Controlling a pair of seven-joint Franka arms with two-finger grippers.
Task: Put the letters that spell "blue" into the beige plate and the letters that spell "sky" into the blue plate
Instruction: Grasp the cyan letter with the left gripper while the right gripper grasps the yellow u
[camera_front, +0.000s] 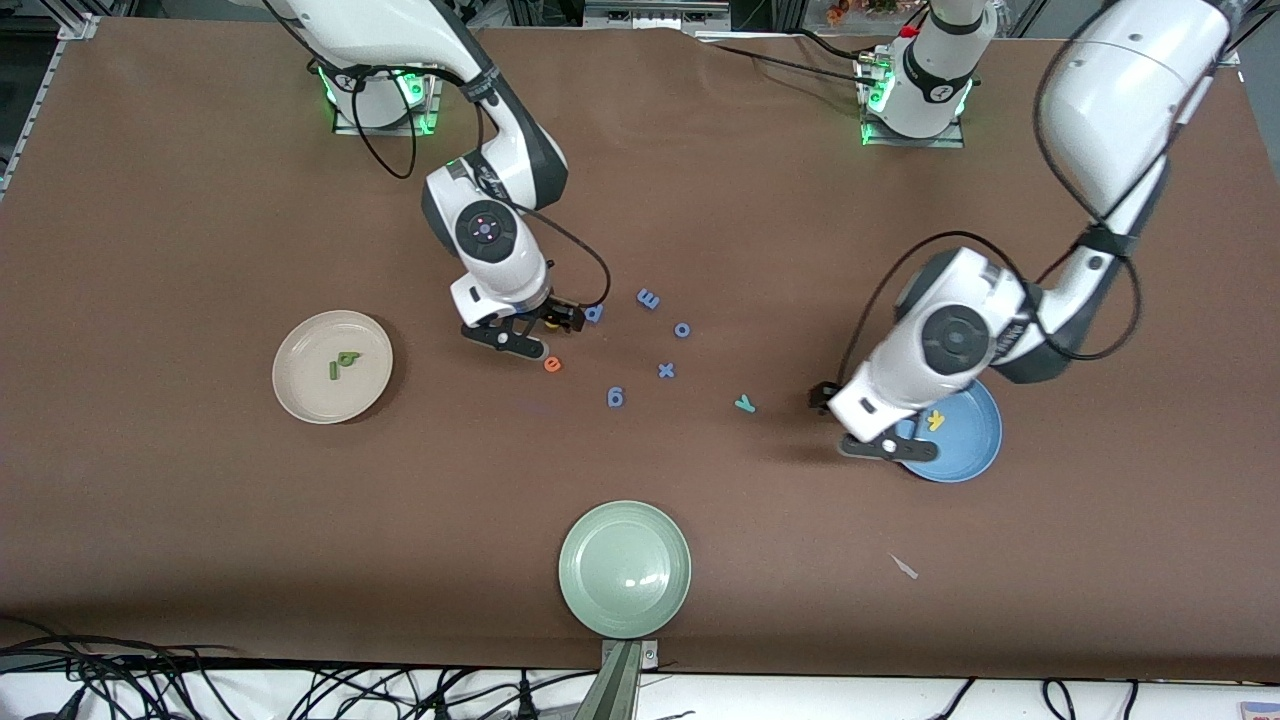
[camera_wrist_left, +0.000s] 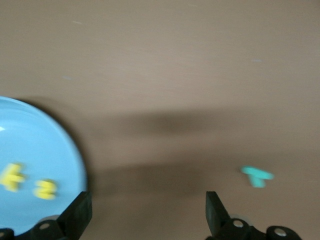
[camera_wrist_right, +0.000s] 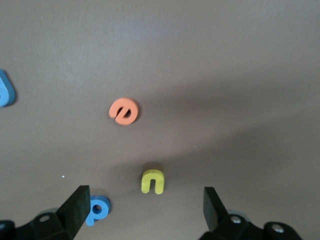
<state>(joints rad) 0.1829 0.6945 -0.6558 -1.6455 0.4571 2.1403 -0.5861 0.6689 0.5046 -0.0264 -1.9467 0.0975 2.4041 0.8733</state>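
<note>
The right gripper (camera_wrist_right: 142, 210) hangs low over the brown surface (camera_front: 200, 560) with its jaws spread wide and empty, the small yellow foam "u" (camera_wrist_right: 152, 181) lying between them and the orange foam "e" (camera_front: 552, 364) just beside it, nearer the front camera. The round cream-beige plate (camera_front: 300, 395) sits toward the right arm's end and already holds the green foam "b" (camera_front: 349, 357) and the green bar "l" (camera_front: 333, 371). The left gripper (camera_wrist_left: 145, 212) is over the rim of the round medium-blue plate (camera_front: 975, 455), jaws wide apart with nothing in them; the yellow foam "k" (camera_front: 935, 420) and yellow foam "s" (camera_wrist_left: 46, 189) lie in that plate, and the teal foam "y" (camera_front: 745, 404) rests on the surface near it. The step in hand looks like picking the "u": come straight down with the letter centred, close on its two flat sides, and keep clear of the blue-purple letter (camera_wrist_right: 97, 210) close by one fingertip. Lift before travelling so the "e" is not dragged along. The left arm would do well to approach the "y" the same way.
</note>
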